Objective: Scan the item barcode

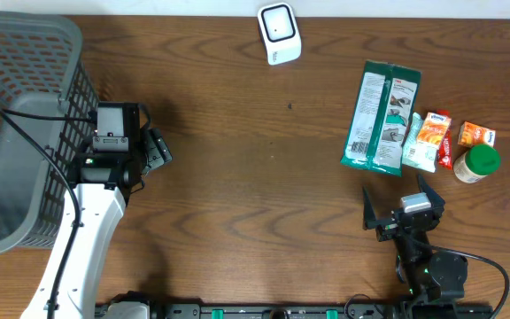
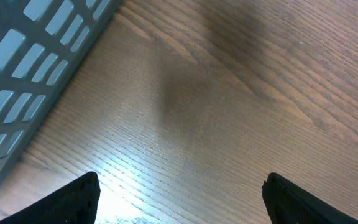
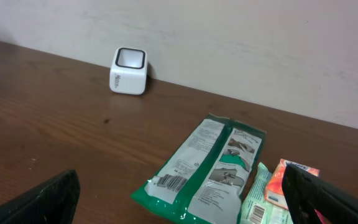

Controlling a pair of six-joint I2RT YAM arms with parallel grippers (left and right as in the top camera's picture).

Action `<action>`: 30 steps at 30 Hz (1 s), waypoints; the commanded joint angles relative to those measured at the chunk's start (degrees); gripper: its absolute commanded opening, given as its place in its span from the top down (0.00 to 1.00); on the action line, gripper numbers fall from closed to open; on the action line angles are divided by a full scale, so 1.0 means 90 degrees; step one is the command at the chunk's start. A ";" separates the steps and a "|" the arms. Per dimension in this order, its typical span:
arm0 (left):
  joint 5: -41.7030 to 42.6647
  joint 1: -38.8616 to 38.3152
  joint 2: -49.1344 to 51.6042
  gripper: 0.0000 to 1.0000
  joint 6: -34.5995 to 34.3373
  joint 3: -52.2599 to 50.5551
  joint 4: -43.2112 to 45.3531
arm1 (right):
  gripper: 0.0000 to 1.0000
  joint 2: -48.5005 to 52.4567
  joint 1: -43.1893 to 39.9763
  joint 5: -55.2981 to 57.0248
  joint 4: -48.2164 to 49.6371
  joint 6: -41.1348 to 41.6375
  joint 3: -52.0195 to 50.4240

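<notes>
The white barcode scanner (image 1: 279, 34) stands at the table's far edge, also in the right wrist view as the scanner (image 3: 129, 70) by the wall. A large green and white packet (image 1: 381, 115) lies flat at the right, its printed back up, and its barcode (image 3: 171, 182) shows near the close end. My right gripper (image 1: 399, 206) hovers just short of that packet, open and holding nothing; in its own view the gripper (image 3: 179, 190) frames the packet (image 3: 213, 165). My left gripper (image 1: 156, 149) is open beside the basket, and only bare wood shows between its jaws (image 2: 180, 196).
A grey mesh basket (image 1: 25, 53) fills the left side, its wall (image 2: 23, 68) close to my left fingers. Right of the green packet lie a pale green tissue pack (image 1: 419, 143), an orange pack (image 1: 434, 129), an orange box (image 1: 477, 135) and a green-lidded jar (image 1: 477, 164).
</notes>
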 commanded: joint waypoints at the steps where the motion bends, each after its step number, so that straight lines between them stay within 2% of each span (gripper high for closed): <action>1: -0.0058 0.0027 0.0012 0.15 -0.0083 0.0012 0.0002 | 0.01 -0.0015 0.0002 -0.0012 -0.0029 0.0114 -0.0002; 13: -0.0058 0.0027 0.0012 0.15 -0.0083 0.0010 0.0002 | 0.01 -0.0015 0.0002 -0.0012 -0.0029 0.0114 -0.0002; 18: -0.0058 0.0027 -0.0372 0.15 -0.0083 0.0010 0.0002 | 0.01 -0.0015 0.0002 -0.0012 -0.0029 0.0114 -0.0005; 28: -0.0066 0.0027 -0.3002 0.15 -0.0078 0.0000 -0.0015 | 0.01 -0.0015 0.0002 -0.0012 -0.0027 0.0114 -0.0002; 30: -0.0396 0.0019 -0.3548 0.15 -0.0007 -0.0012 -0.0012 | 0.01 -0.0015 0.0002 -0.0012 -0.0029 0.0114 -0.0002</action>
